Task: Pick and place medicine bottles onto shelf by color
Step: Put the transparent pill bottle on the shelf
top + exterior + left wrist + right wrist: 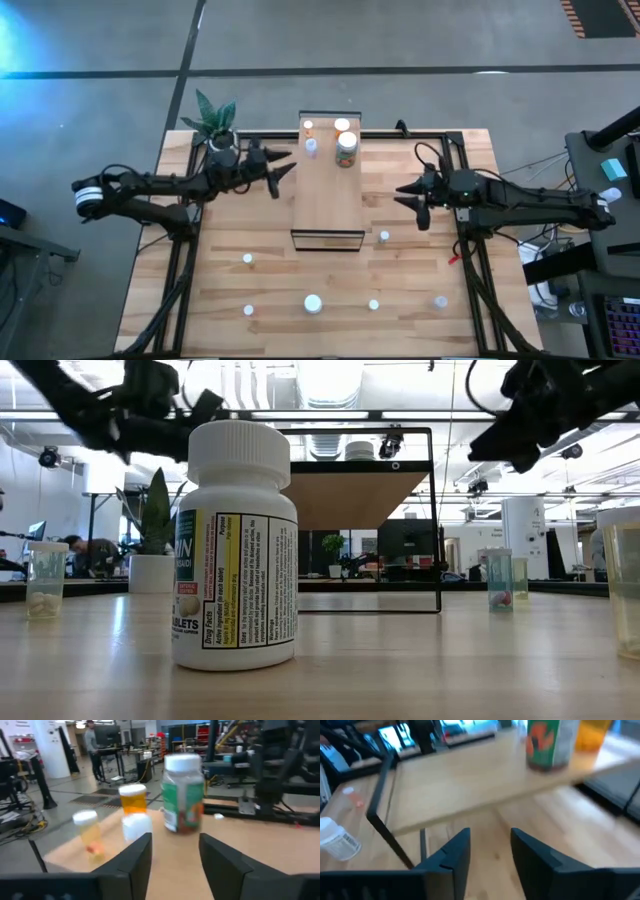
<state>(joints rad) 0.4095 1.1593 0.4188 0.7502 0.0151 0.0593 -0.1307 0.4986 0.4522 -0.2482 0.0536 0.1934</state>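
Observation:
The shelf [328,180] stands mid-table, a long wood-topped stand with a black frame. On its far end stand a green-labelled jar [183,792], an orange bottle [133,798], a small white bottle [136,826] and a pale clear bottle [87,830]. Several more medicine bottles stand on the table nearer the front, among them a large white one [236,550]. My left gripper [280,165] is open, level beside the shelf's left side, short of those bottles. My right gripper [412,200] is open to the right of the shelf, holding nothing.
A potted green plant [215,120] stands at the table's far left corner, close behind my left arm. Loose bottles [313,303] dot the front half of the table. A clear bottle [384,236] stands by the shelf's near right corner. Black frame rails [460,240] run along the table's sides.

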